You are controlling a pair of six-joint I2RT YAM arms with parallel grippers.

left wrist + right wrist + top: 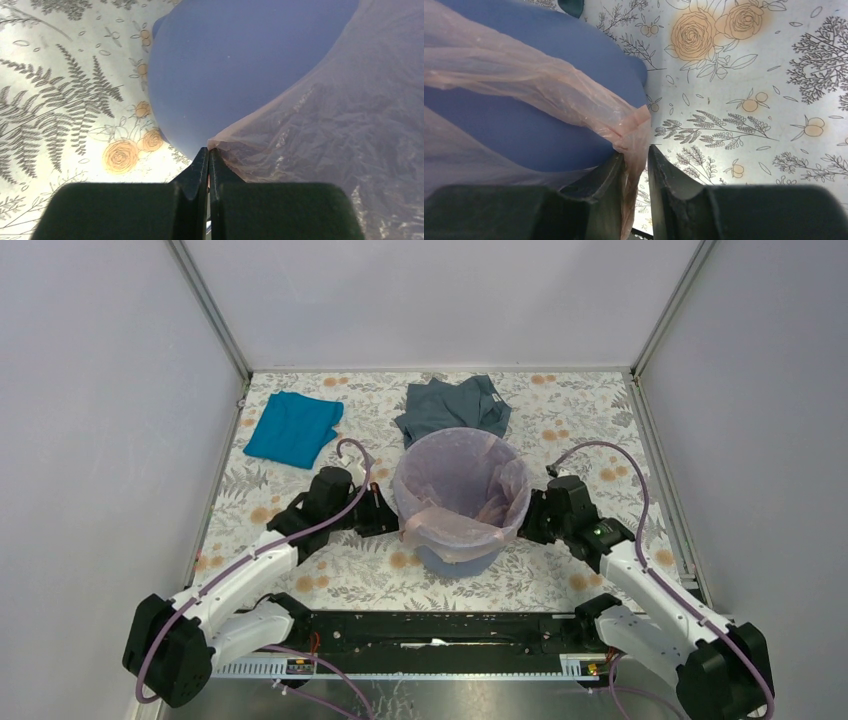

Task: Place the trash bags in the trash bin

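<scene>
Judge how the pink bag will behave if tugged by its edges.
Likely floppy: the pink bag drapes and wrinkles over the bin rim. Probably very light, since the bin shows through the film. It may slip or stretch where the left gripper pinches only its edge.

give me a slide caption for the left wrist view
Left end effector pinching an edge of the pink trash bag draped over the blue-violet trash bin

We found the top camera looking down from behind; both wrist cameras closely faced the trash bin (458,563), shared throughout.
</scene>
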